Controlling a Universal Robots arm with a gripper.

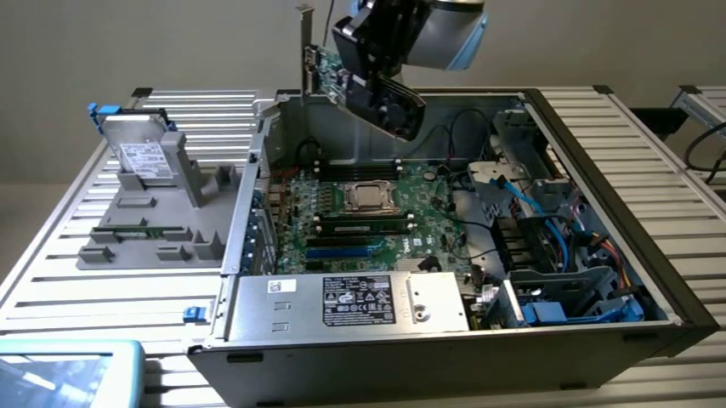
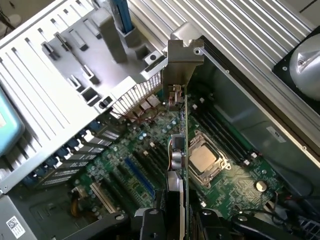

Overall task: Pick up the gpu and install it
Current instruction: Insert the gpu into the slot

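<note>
My gripper (image 1: 365,70) is shut on the gpu (image 1: 337,82) and holds it in the air above the back of the open computer case (image 1: 590,153). The card is tilted. Its green board faces the exterior view's left, and its silver end bracket (image 1: 306,47) stands up over the case's rear wall. In the wrist view the gpu (image 2: 183,145) is edge-on, its bracket (image 2: 183,62) far from the camera, and the gripper (image 2: 182,222) clamps its near end. Below lies the large green motherboard (image 2: 150,165) with its processor socket (image 2: 204,160) and a blue expansion slot (image 2: 140,177).
A grey hard drive (image 1: 148,157) with a white label leans in a grey fixture (image 1: 153,225) on the slatted table, at the exterior view's left. The power supply (image 1: 352,302) fills the case's near end. Cables and drive bays (image 1: 556,272) crowd its right side. A blue-edged screen (image 1: 68,374) sits at the near left.
</note>
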